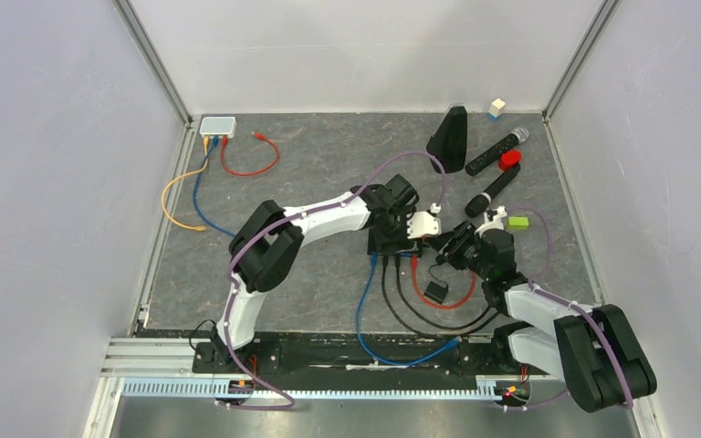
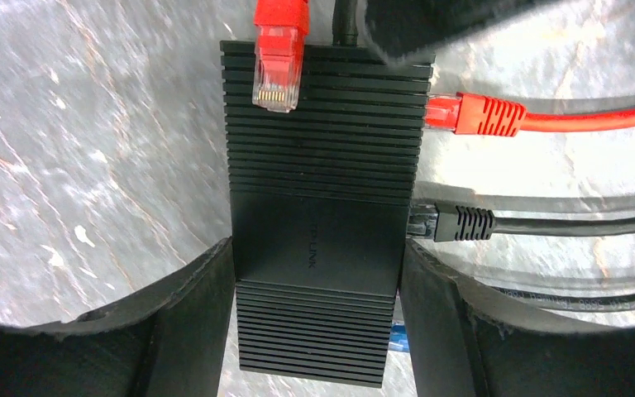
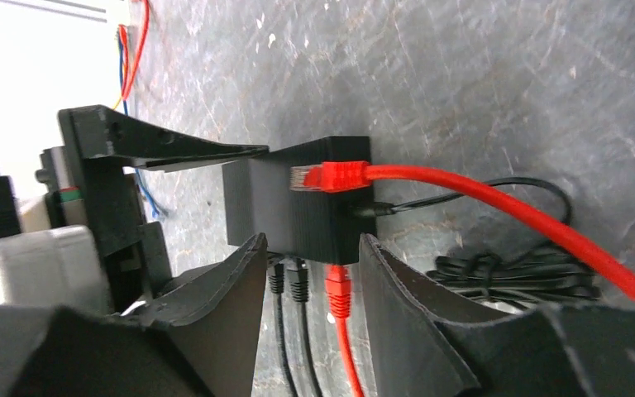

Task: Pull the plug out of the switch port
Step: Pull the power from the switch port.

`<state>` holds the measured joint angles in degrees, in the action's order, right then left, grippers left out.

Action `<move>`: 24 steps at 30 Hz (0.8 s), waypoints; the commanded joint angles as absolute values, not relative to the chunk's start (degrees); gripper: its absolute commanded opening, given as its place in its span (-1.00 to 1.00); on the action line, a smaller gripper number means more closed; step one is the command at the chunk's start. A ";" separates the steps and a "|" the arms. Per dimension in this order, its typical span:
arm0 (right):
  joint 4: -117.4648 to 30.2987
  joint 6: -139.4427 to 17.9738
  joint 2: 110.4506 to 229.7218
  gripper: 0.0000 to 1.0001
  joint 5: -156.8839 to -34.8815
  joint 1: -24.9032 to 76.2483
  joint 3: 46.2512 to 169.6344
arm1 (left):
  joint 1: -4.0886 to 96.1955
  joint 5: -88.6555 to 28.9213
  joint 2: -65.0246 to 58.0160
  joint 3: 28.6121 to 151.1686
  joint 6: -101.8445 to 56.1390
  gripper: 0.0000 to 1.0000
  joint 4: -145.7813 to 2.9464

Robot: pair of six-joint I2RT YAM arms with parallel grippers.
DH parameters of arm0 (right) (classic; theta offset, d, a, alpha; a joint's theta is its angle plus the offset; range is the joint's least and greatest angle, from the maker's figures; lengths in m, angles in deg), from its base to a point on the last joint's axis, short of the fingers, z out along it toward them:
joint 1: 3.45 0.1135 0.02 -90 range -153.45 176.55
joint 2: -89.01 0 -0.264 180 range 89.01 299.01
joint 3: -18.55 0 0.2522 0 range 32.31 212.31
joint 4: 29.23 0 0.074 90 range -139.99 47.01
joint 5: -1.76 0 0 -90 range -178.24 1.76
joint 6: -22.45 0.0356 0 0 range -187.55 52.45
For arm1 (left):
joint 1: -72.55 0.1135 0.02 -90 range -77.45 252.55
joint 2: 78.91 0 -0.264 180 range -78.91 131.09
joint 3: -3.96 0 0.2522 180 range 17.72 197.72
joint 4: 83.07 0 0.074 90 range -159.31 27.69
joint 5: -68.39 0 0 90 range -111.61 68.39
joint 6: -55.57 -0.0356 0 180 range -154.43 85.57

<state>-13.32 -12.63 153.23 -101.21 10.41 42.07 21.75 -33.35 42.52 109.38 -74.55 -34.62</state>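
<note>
Left wrist view gives us the left hand (image 2: 318, 281) clamped, it seems, on the black switch (image 2: 322, 207), its fingers (image 2: 190, 331) against both sides. We see a loose red plug (image 2: 279, 62) lying on its top, out of any port; a second red plug (image 2: 471, 114) sits in a side port. Beside the switch on the desk (image 3: 504, 83), the right hand (image 3: 312, 273) hangs released, jaws apart.

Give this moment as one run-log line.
left gripper: holds black ribbed switch | right gripper: open beside switch | pull: not done
</note>
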 commanded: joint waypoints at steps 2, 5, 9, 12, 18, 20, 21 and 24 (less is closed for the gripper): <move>-9.81 -12.29 153.88 -0.07 -104.64 12.21 39.87 | 21.76 -35.38 36.29 100.25 -67.00 0.27 -35.28; -9.85 -13.03 155.48 -0.10 -102.28 13.59 39.81 | 21.80 -34.83 34.78 97.50 -65.89 0.27 -37.17; -10.72 -16.32 160.00 -0.13 -101.26 13.60 44.19 | 21.75 -34.66 34.04 96.14 -65.33 0.26 -37.80; -10.93 -18.12 163.25 -0.12 -100.97 13.65 47.29 | 21.75 -34.62 33.53 95.56 -65.46 0.26 -37.93; -10.52 -17.25 164.87 -0.13 -102.29 15.78 48.70 | 21.75 -33.69 33.29 94.64 -65.41 0.25 -39.01; -10.35 -17.01 165.52 -0.12 -100.15 17.07 48.25 | 21.73 -33.78 33.34 94.67 -65.42 0.25 -39.72; -9.92 -17.01 166.54 -0.12 -99.54 17.24 48.14 | 21.75 -33.82 33.53 94.90 -65.35 0.25 -39.80; -8.84 -17.59 169.28 -0.16 -99.21 17.49 48.86 | 21.71 -34.04 33.58 95.11 -65.33 0.24 -39.69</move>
